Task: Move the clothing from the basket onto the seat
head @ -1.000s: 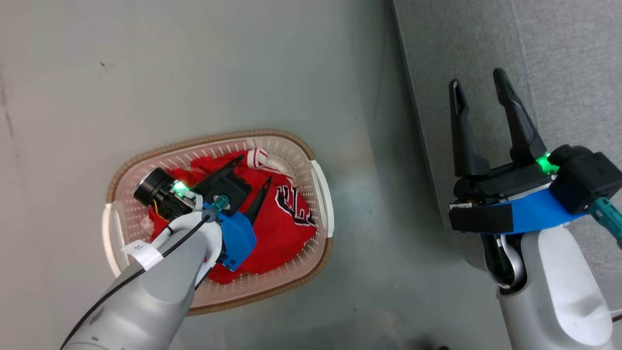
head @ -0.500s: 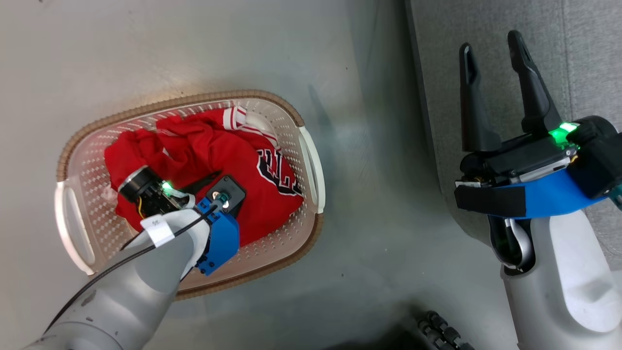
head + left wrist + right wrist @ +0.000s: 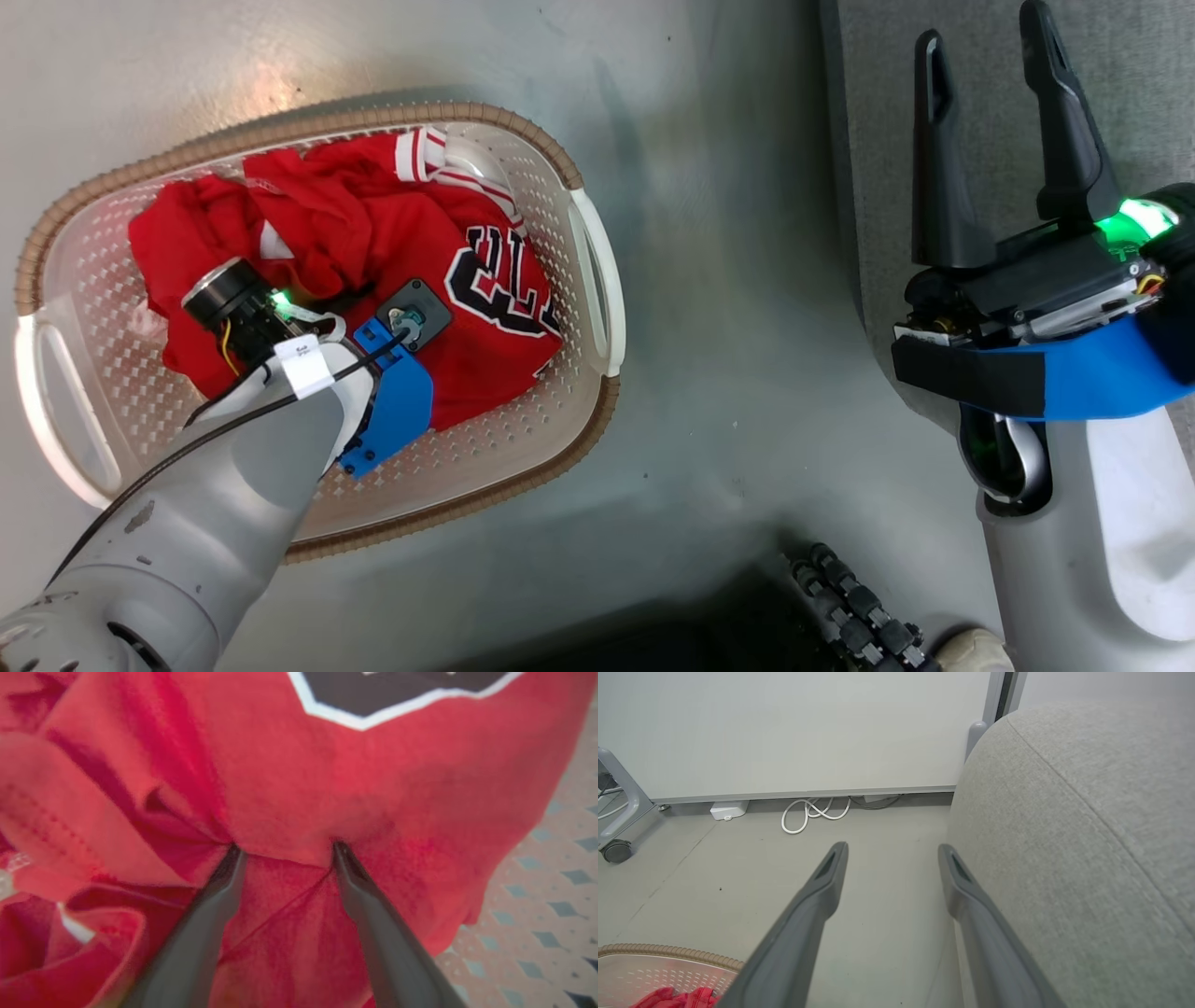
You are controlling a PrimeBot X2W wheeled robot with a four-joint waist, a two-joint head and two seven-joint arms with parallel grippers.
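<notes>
Grasp step: left gripper [image 3: 285, 851] spread, tips dug into red jersey [image 3: 373, 788] in basket [image 3: 602, 280], nothing pinched yet, so next calls for clamp, lift, swing to seat [image 3: 1087, 835]; right gripper [image 3: 982, 28] splayed, idle.

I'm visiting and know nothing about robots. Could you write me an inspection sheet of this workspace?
Surface: smooth grey floor, the basket standing on it.
Job's things: basket holds the lettered red jersey and a red piece with striped trim; seat shows no clothing.
Clutter: small white box by the wall.
Tools: left tool open, fingertips pressed into the jersey; right tool open, empty, near the seat's edge.
Cables: white cable looped on the floor; black cable along the left forearm.
Surroundings: pale wall, caster wheel of a grey frame.
</notes>
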